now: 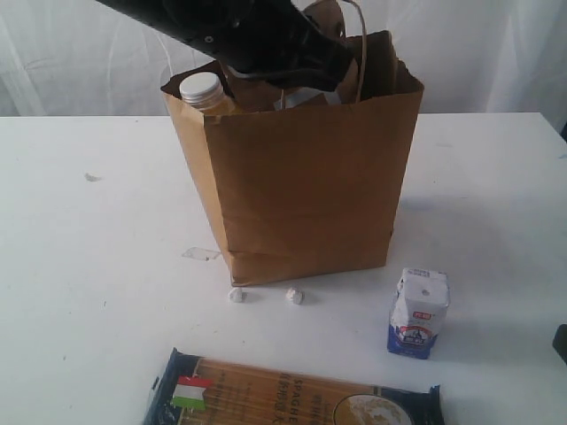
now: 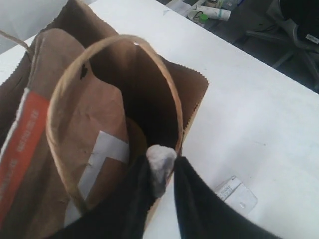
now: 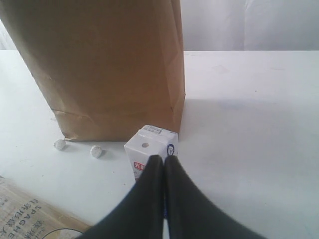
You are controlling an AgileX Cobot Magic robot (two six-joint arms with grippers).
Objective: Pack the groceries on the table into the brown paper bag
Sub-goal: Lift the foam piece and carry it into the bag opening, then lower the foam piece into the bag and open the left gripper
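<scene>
Spaghetti pack [image 1: 292,394] nearest, flat on bench [image 1: 71,266], near right tool. Right tool [image 3: 163,160] closed tight, empty; carton [image 1: 418,312] upright just ahead of tips. Bag [image 1: 301,186] upright beyond carton. Left tool [image 2: 163,165] over bag mouth, fingers slightly apart, pale grey bit [image 2: 159,155] between them; grip unclear. Pouch [image 2: 30,144], bottle [image 1: 202,88] inside bag, near left tool.

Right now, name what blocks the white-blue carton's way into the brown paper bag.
The left arm hangs over the brown paper bag, left gripper at its handle. On the table nothing visible separates it from the white-blue carton.
</scene>
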